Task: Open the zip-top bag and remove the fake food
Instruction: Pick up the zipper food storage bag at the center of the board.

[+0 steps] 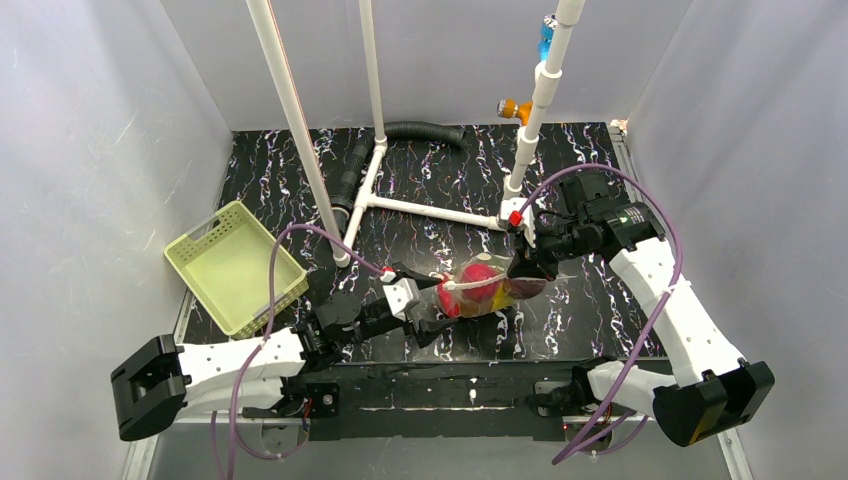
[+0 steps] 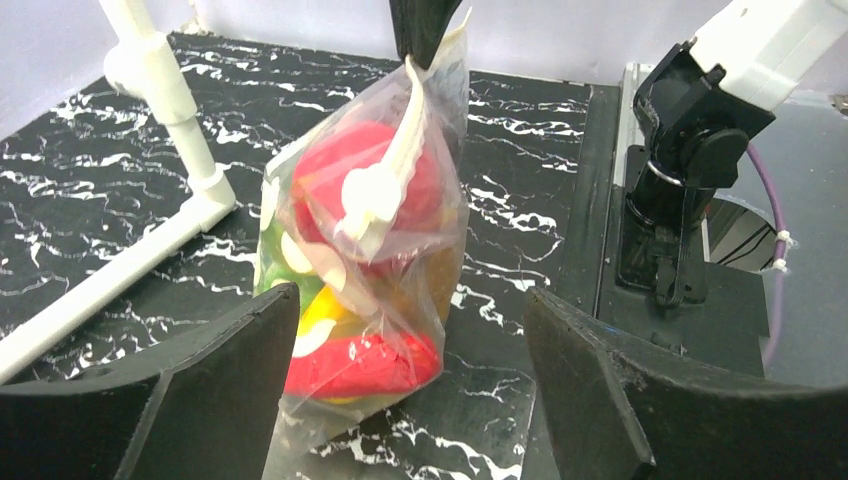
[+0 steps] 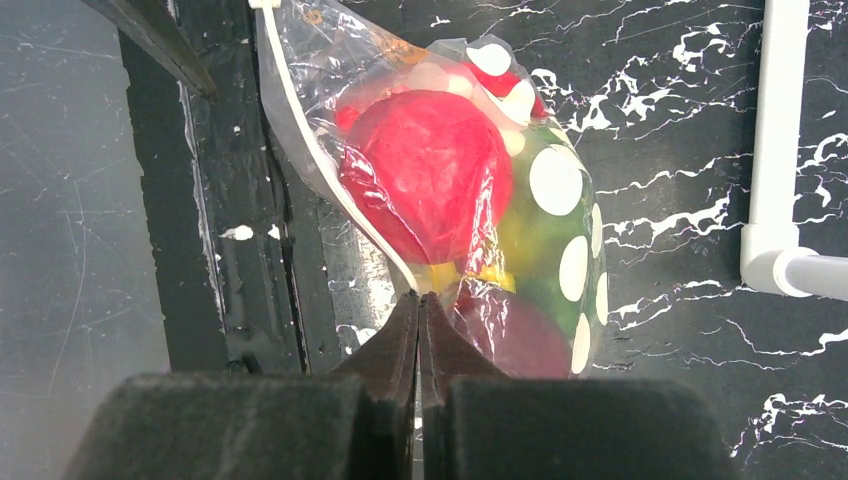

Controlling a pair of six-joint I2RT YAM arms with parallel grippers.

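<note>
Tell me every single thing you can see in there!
Clear dotted zip-top plastic bag: one, see-through with pale dots, table middle.
Plastic fake food: several, red, dark red, green, yellow, inside bag.
Pale green perforated basket: one, table's left.
White plastic pipes: several, back of table.
Black ribbed hose: one, back.
Black marbled table: one, underneath.
Left hand: one, black, open either side of bag.
Right hand: one, black, shut on bag's edge.
</note>
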